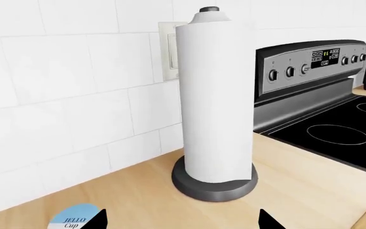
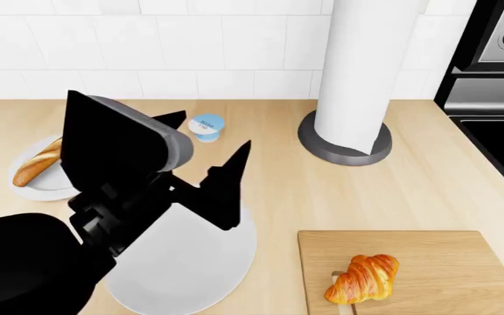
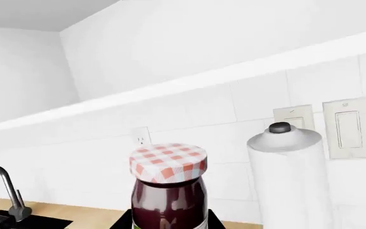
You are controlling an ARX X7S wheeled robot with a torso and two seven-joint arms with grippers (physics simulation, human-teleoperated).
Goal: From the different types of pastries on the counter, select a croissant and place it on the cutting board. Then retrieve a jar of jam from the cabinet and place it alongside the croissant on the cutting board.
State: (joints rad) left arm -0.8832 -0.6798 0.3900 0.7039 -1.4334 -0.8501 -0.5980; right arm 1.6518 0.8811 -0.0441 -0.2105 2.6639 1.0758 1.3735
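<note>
The croissant [image 2: 363, 279] lies on the cutting board [image 2: 445, 259] at the front right of the counter [image 2: 392, 190]. The baguette [image 2: 37, 163] rests on a small white plate [image 2: 42, 189] at the left. My left gripper [image 2: 217, 134] is open and empty above the counter, near a blue-and-white cup [image 2: 207, 126]; its wrist view shows the tips spread wide [image 1: 183, 224]. My right gripper [image 3: 169, 220] is out of the head view. In its wrist view it is shut on the jar of jam [image 3: 168, 195], held upright high above the counter.
A paper towel roll [image 2: 353, 65] on a dark base stands at the back, and also shows in the left wrist view [image 1: 215, 95]. The stove [image 2: 497, 72] is at the right. A large white plate [image 2: 195, 266] lies under my left arm. A faucet [image 3: 5, 191] shows far off.
</note>
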